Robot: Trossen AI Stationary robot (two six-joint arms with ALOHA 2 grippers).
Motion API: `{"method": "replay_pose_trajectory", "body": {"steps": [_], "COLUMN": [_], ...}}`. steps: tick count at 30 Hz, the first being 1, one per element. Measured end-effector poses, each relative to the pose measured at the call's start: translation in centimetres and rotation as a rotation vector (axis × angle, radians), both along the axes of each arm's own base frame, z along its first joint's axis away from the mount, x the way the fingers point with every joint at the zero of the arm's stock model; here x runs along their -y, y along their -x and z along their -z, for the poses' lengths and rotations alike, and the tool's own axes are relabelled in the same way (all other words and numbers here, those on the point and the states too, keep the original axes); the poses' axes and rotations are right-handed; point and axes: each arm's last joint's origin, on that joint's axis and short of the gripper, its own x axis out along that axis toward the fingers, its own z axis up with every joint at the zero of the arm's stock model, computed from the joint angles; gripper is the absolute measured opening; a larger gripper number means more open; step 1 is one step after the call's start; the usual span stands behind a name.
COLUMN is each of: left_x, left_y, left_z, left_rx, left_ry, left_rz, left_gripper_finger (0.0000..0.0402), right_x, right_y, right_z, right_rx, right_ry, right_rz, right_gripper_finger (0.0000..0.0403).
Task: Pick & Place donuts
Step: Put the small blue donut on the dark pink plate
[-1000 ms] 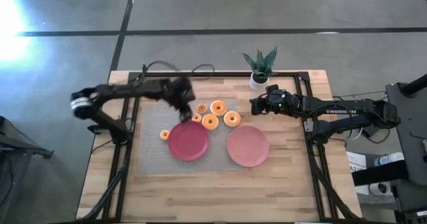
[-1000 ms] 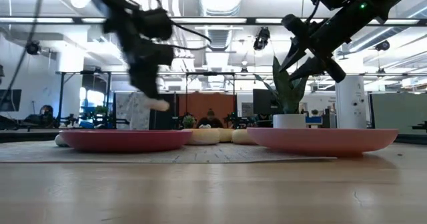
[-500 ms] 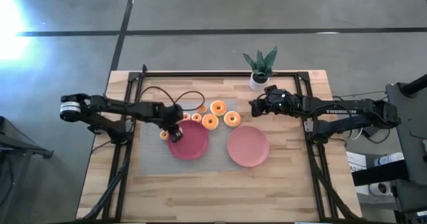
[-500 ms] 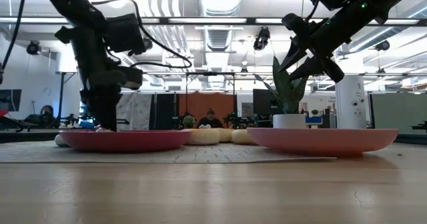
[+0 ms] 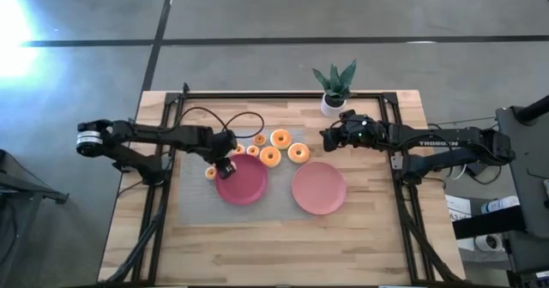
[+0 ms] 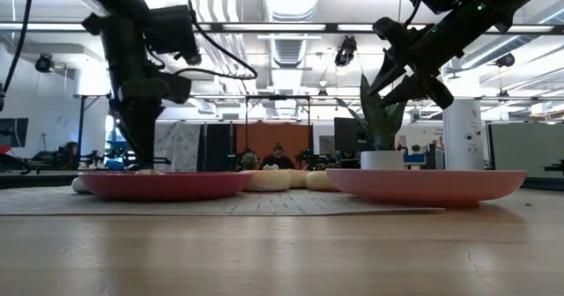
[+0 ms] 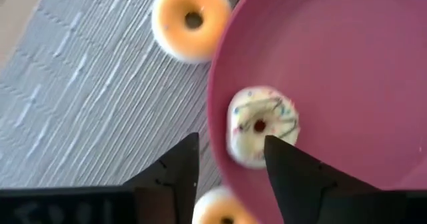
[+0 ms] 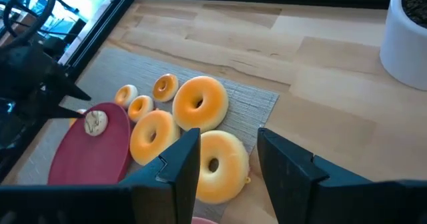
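My left gripper [image 5: 225, 165] is open, pointing down over the left rim of the magenta plate [image 5: 247, 185]. A small white-iced donut [image 7: 261, 125] lies flat on that plate just inside the rim, below and between my fingers, free of them. Three larger orange donuts [image 5: 280, 139] [image 5: 270, 157] [image 5: 298, 153] and several small ones [image 5: 252, 150] lie on the grey mat beyond the plate. One small donut [image 5: 211, 173] lies left of the plate. My right gripper [image 5: 328, 137] hangs open and empty above the table, right of the donuts.
A pink plate [image 5: 318, 188] lies right of the magenta one. A potted plant [image 5: 334, 91] stands at the far edge, behind my right gripper. A black frame [image 5: 171, 108] runs along the table's sides. Bare wood lies near the front edge.
My left gripper has swung from the small donuts toward the table's near left and come down onto the magenta plate's left rim, carrying the white-iced donut. That donut now lies on the plate, free of the fingers.
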Motion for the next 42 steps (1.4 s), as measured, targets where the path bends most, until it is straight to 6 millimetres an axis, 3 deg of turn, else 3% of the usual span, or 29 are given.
{"method": "replay_pose_trajectory", "body": {"steps": [8, 12, 16, 23, 25, 33, 42], "left_x": [1.8, 2.4, 2.9, 2.2, 2.0, 2.2, 2.1], "left_y": [3.9, 4.2, 4.5, 4.0, 4.2, 5.2, 4.8], "left_z": [-0.2, -1.7, -1.8, -0.6, 0.3, 2.7, 1.3], "left_rx": [-0.119, -0.011, -0.005, -0.028, -0.064, -0.192, -0.071], "left_ry": [0.02, -0.009, -0.02, 0.103, 0.114, 0.151, 0.133], "left_rz": [0.165, 0.193, 0.189, -0.332, -0.398, -0.445, -0.46], "left_gripper_finger": [0.014, 0.0138, 0.0138, 0.0138, 0.0138, 0.0138, 0.0138], "right_x": [0.0, 0.0, 0.1, 0.6, 0.8, 1.3, 1.2], "right_y": [0.0, 0.1, 0.2, 0.3, 0.3, 0.3, 0.2], "right_z": [0.1, 0.1, 0.2, 0.3, 0.3, 0.5, 0.5], "right_rx": [-0.013, -0.019, -0.031, -0.037, -0.043, -0.045, -0.036], "right_ry": [0.006, 0.009, 0.01, 0.011, 0.011, -0.003, -0.023], "right_rz": [-0.006, -0.01, -0.005, 0.015, 0.025, 0.033, 0.014], "right_gripper_finger": [0.0141, 0.0141, 0.0141, 0.0141, 0.0141, 0.0141, 0.0141]}}
